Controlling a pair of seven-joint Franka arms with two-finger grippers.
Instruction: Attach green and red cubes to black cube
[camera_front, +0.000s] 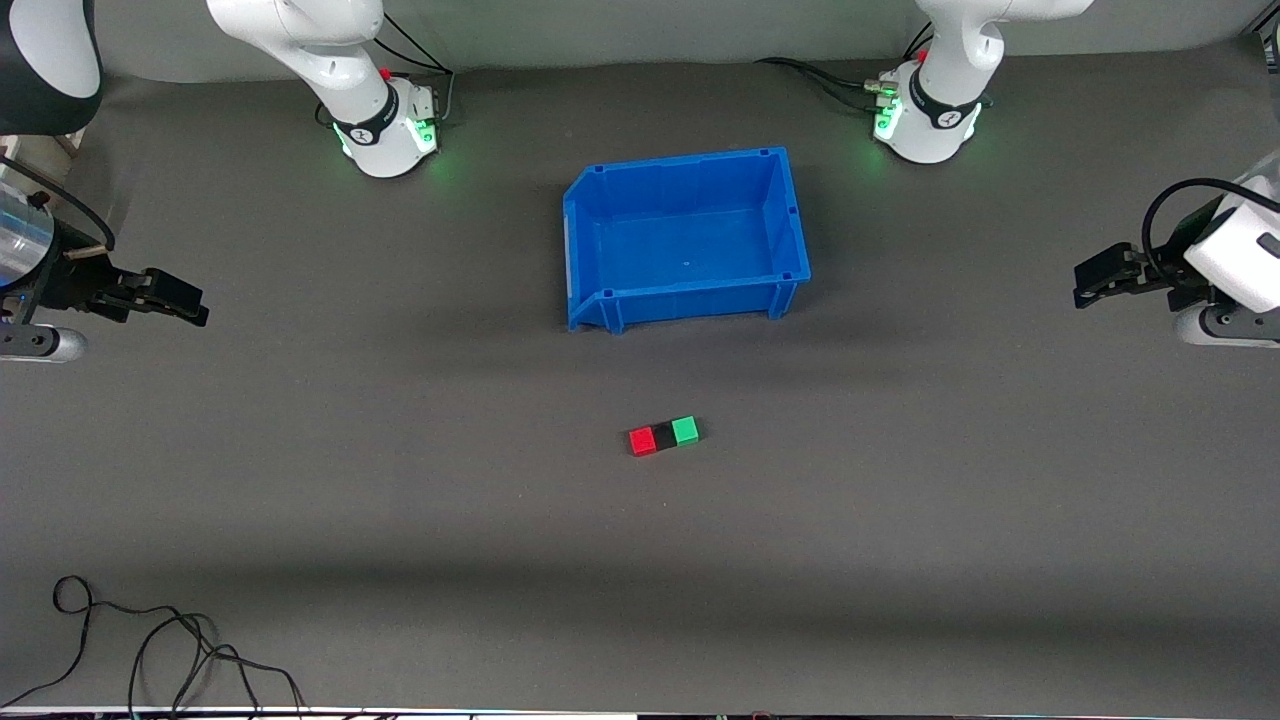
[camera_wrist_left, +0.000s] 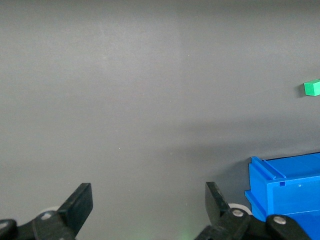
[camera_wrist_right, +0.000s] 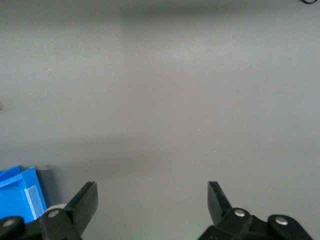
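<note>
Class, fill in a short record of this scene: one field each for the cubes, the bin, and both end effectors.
cubes: red cube, black cube and green cube in one touching row, black in the middle
bin: blue bin, nothing visible inside, farther from the front camera than the cubes
left end effector: open, holding nothing, waits at its end of the table
right end effector: open, holding nothing, waits at its end

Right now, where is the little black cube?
In the front view, the black cube sits on the table, touching the red cube and green cube on either side, nearer the camera than the blue bin.
</note>
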